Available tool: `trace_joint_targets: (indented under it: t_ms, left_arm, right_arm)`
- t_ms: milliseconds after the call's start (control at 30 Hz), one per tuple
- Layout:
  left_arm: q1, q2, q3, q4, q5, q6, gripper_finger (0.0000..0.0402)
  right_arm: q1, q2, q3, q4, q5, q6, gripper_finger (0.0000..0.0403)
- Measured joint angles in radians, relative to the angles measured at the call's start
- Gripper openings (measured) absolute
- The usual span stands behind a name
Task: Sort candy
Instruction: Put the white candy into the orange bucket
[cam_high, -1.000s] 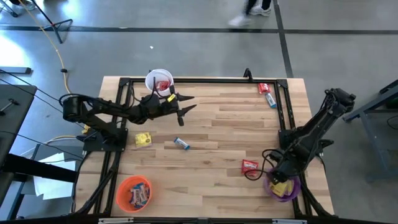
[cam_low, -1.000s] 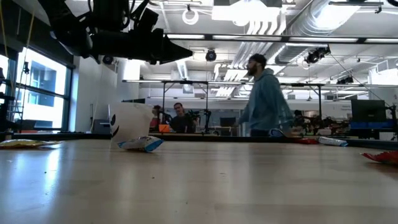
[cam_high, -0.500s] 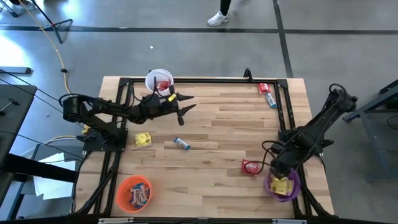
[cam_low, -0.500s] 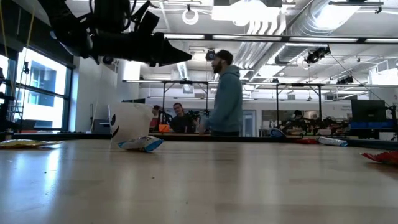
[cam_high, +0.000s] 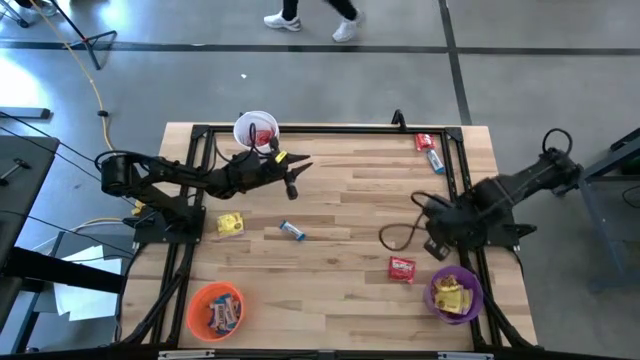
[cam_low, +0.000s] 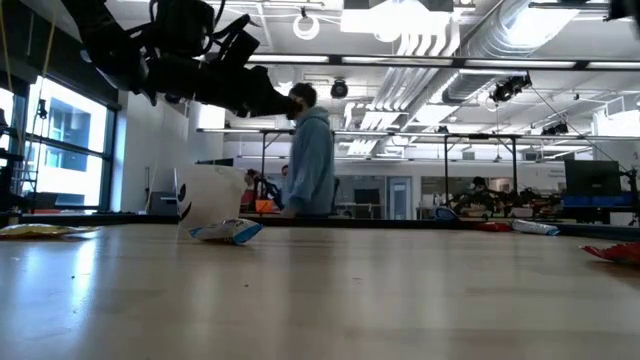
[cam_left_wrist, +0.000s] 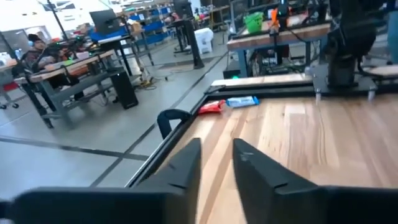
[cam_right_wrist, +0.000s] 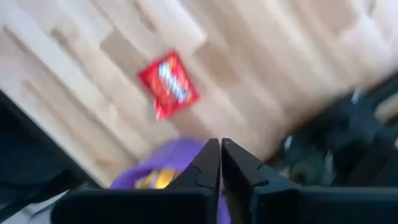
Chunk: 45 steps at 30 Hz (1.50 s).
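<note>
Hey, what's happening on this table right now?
A two-armed robot is sorting candy into cups. The right hand, shut and empty, hovers near a red packet beside the purple cup holding yellow candy. The left hand, nearly closed and empty, is raised beside the white cup. A yellow packet and a blue-and-white bar lie unsorted.

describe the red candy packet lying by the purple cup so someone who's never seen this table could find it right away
Start at the purple cup in the table's near right corner, just below the right tool. The red packet lies flat on the bare wood just left of that cup, apart from it. It is the only loose red packet on that side; the other red one lies at the far right edge beside a blue-and-white bar.
</note>
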Motion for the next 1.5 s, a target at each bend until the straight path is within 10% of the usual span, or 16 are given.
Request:
trace_joint_targets:
  t_ms: [167, 667, 1200, 1500]
  left_arm:
    - [0.000, 0.000, -0.005, -0.029, 0.004, 0.025, 0.0008]
    - [0.043, 0.000, -0.153, 0.139, 0.078, -0.056, 0.0000]
    - [0.131, 0.000, -0.206, 0.190, 0.112, -0.099, 0.0000]
    - [0.152, 0.000, -0.206, 0.185, 0.112, -0.098, 0.0000]
  right_arm:
    - [-0.215, 0.000, -0.043, 0.089, 0.054, -0.325, 0.0010]
    - [-0.828, 0.000, -0.331, 0.783, -0.097, -1.142, 0.0001]
    - [-1.149, 0.113, -0.423, 1.088, -0.140, -1.226, 0.0009]
    - [-1.226, 0.190, -0.421, 0.985, -0.005, -1.096, 0.0105]
